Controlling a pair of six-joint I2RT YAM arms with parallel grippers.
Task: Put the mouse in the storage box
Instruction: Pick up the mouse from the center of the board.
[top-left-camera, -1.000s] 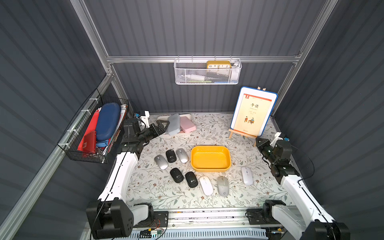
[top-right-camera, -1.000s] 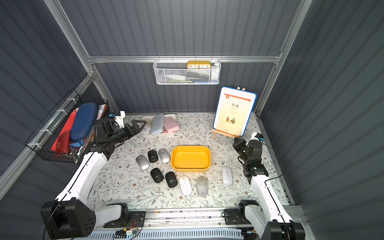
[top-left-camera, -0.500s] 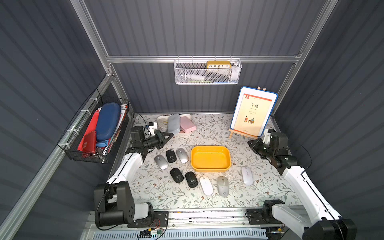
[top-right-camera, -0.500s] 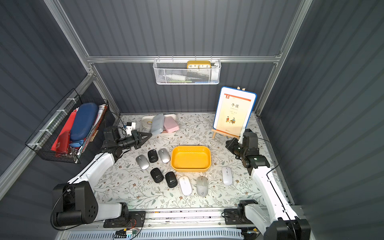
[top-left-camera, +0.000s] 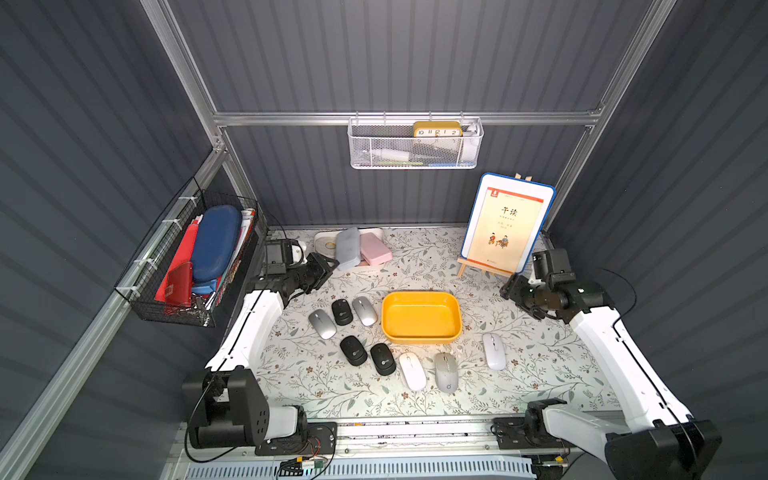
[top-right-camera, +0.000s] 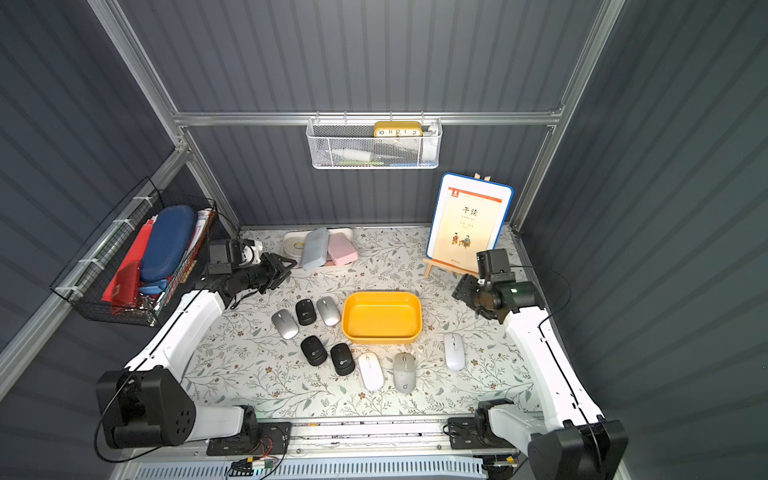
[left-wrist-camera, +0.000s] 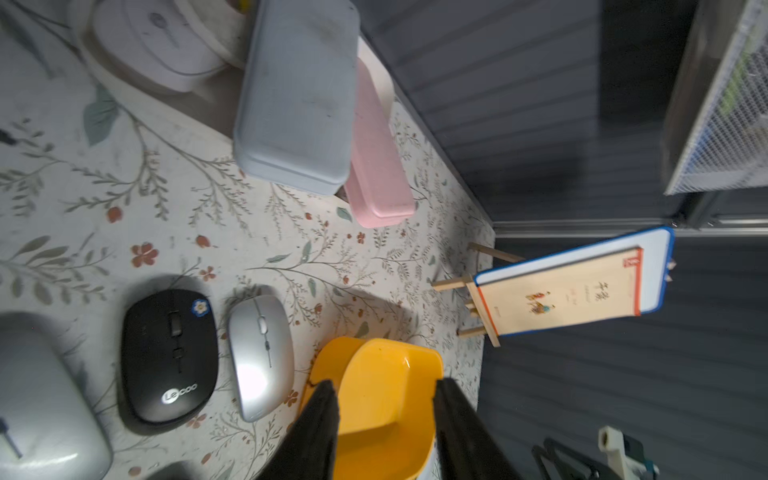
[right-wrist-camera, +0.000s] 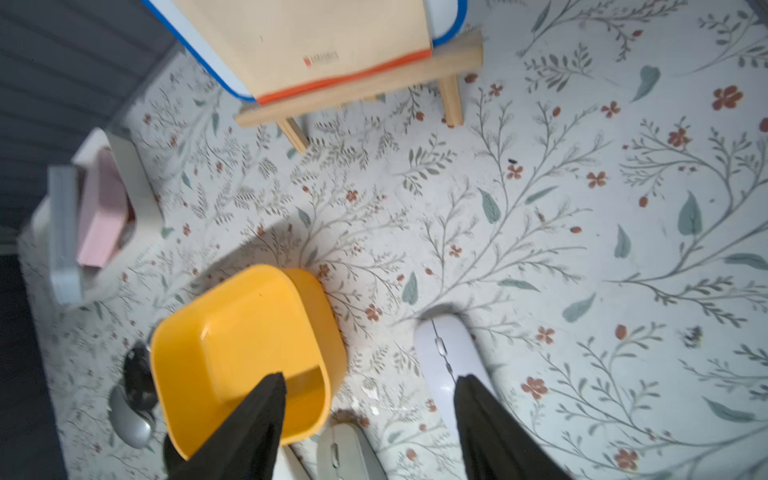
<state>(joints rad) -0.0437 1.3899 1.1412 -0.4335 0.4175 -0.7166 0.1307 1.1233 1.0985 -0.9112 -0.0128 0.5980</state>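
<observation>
Nearest the arms' bases, five mice are laid out on the flowered desk (top-left-camera: 548, 374). They are a black mouse (top-left-camera: 353, 350), a second black mouse (top-left-camera: 382, 358), a white mouse (top-left-camera: 412, 370), a grey mouse (top-left-camera: 446, 372) and, toward the right arm, a second white mouse (top-left-camera: 493, 350).

Just behind them, the yellow storage box (top-left-camera: 420, 318) is set upright in the middle of the desk. Every mouse is found outside it.

On the box's left-arm side, a silver mouse (top-left-camera: 364, 311) is placed just beside its wall. Next to that are a flower-stickered black mouse (top-left-camera: 342, 311) and a second silver mouse (top-left-camera: 322, 323).

Farther back, the left fingers (left-wrist-camera: 316, 424) are held above the desk near the far left corner. They are parted a little and nothing is grasped.

The right fingers (right-wrist-camera: 249, 424) are raised near the easel's foot. They are spread wider and likewise nothing is grasped.

Along the far edge, a grey case (top-left-camera: 348, 248) and a pink case (top-left-camera: 375, 248) are propped on a white tray (top-left-camera: 322, 245). A book (top-left-camera: 507, 224) is displayed on a wooden easel (top-left-camera: 484, 268).

On the back wall a white mesh basket (top-left-camera: 415, 149) is hung. A black wire basket (top-left-camera: 187, 307) is fixed to the side wall.
</observation>
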